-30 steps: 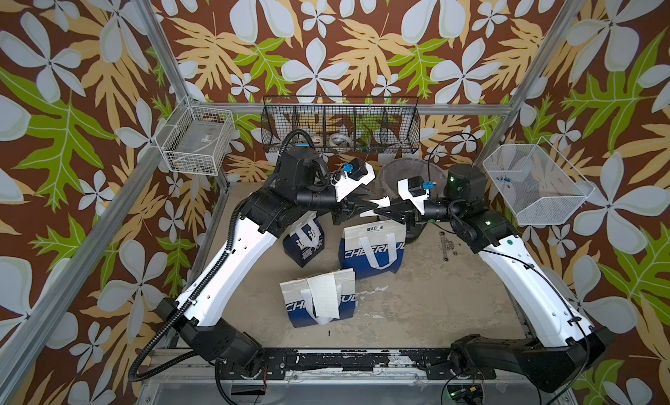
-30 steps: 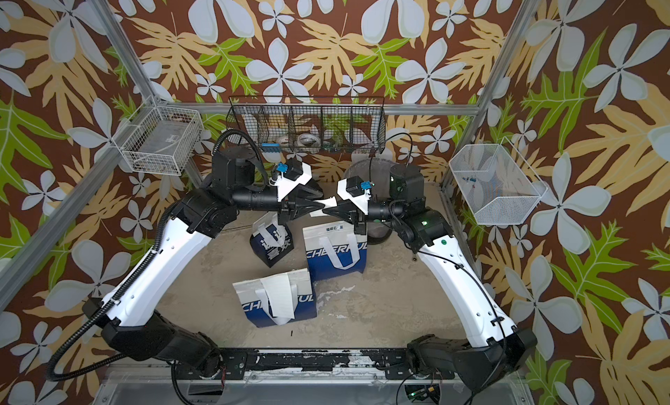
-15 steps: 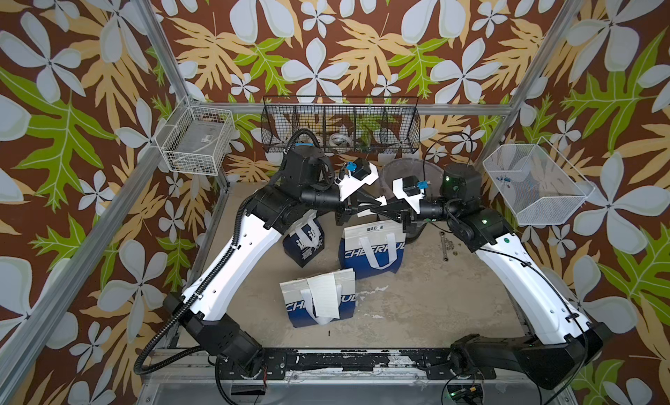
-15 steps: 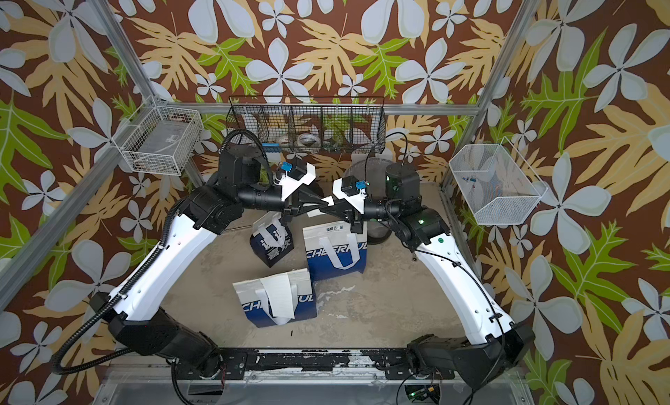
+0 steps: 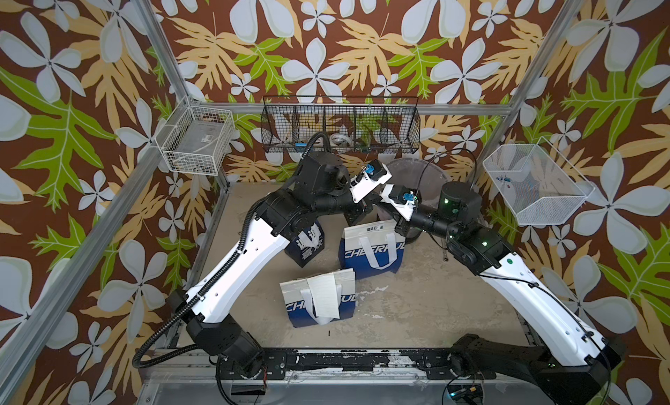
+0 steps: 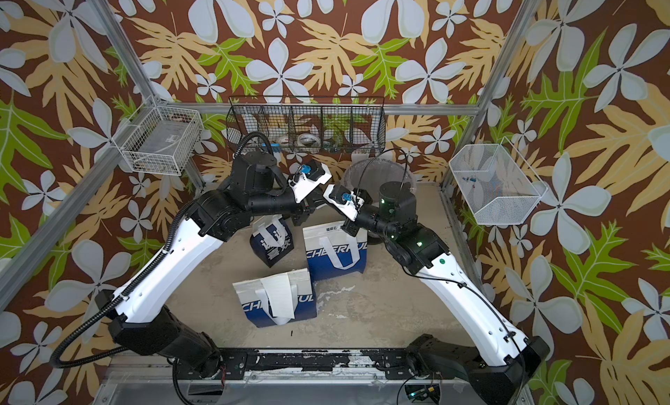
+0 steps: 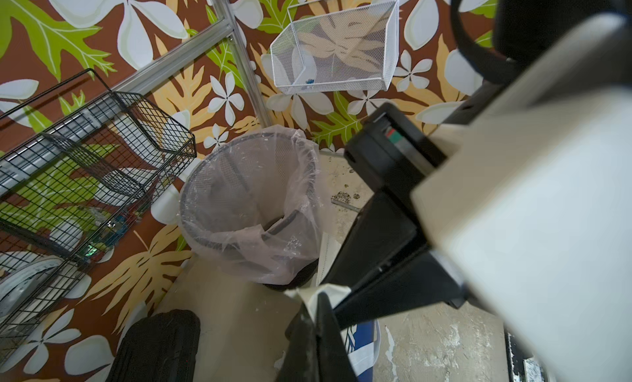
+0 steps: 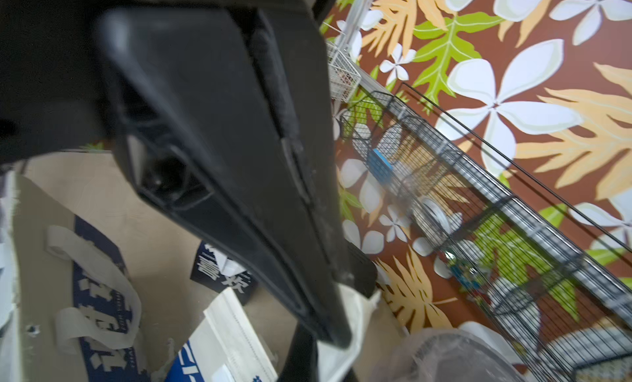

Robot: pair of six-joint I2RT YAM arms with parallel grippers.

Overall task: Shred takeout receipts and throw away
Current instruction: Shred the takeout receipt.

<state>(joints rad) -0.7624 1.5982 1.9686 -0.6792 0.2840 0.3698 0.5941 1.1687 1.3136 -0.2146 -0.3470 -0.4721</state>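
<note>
Held receipt [image 7: 323,289]: we saw a crumpled white scrap pinched where the two gripper tips met. It hung in the air above the upright bag, just beside the bin. The fingers hid most of it.
Loose receipt [image 5: 325,294]: we found it flat on the front bag, faint printed lines facing up, well apart from both grippers.
Left gripper [image 7: 316,296]: its jaws were closed on the held receipt.
Right gripper [image 8: 337,334]: its jaws were clamped on the same scrap from the opposite side, tip to tip with the left gripper.
Upright bag [image 5: 373,251]: it stood below the grippers, blue and white, lettered "CHEERFUL", strap handle hanging down its face.
Front bag [image 5: 348,305]: it stood upright at the front of the surface, near the upright bag.
Dark bag [image 5: 308,243]: it stood tilted beside the upright bag, partly under the left arm.
Bin [image 7: 219,178]: a mesh bin with a clear liner, at the back of the surface.
Surface [image 5: 417,305]: bare, worn and mottled.
</note>
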